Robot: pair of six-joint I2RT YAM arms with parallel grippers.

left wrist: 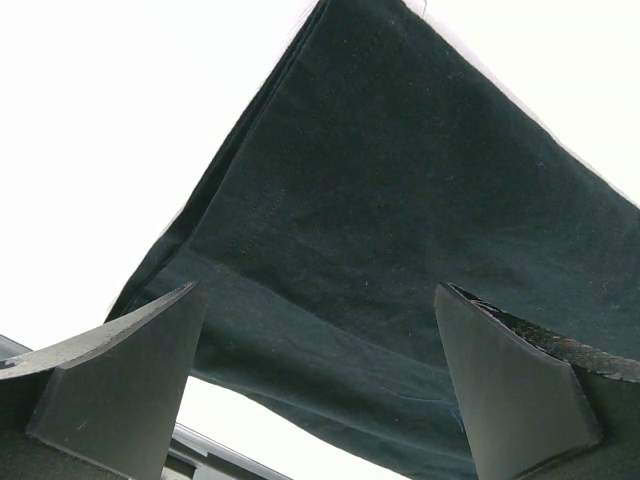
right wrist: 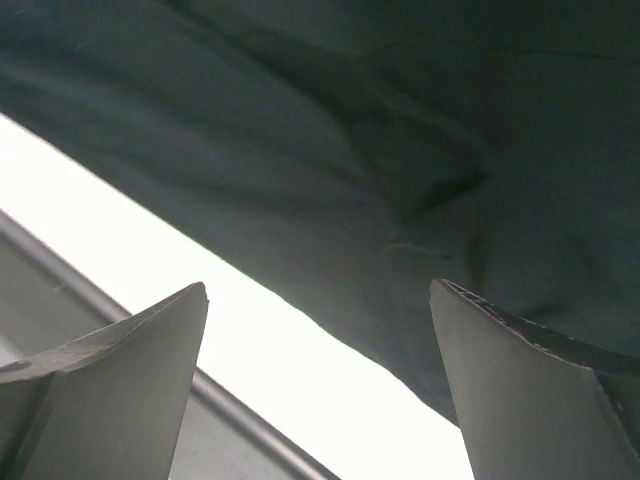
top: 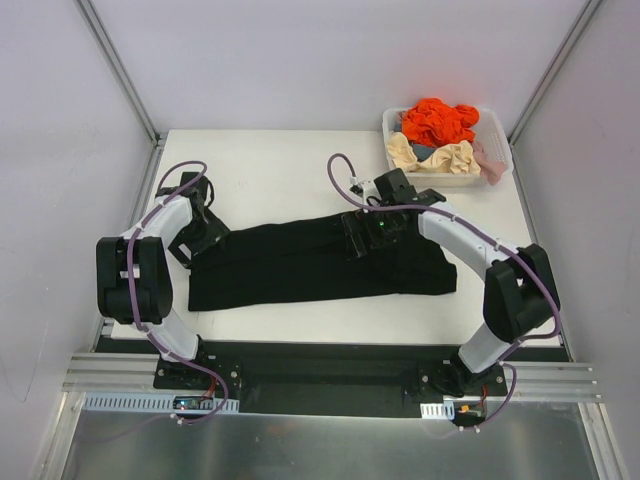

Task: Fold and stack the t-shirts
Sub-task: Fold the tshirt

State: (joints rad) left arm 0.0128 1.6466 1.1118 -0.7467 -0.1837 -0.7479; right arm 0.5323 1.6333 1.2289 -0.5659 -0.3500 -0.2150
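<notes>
We see the white counter (top: 280, 170) with a black t-shirt (top: 320, 268) lying across its middle, nearer the near edge than the far one. The shirt is folded into a long, flat band that runs from close to the left edge to past the centre. Layered hems show at its left end and soft wrinkles toward its right.

The left arm (top: 135, 280) bends up along the left edge. Its left gripper (top: 208, 238) sits low at the shirt's far left corner, with the fingers (left wrist: 130, 380) spread and nothing between them. The right arm (top: 500, 290) arcs in from the near right. The right gripper (top: 358, 238) is over the shirt's right-hand part, its fingers likewise spread wide and holding nothing.

At the far right corner sits a clear bin (top: 447, 180) of orange, cream and pink garments (top: 438, 122).
</notes>
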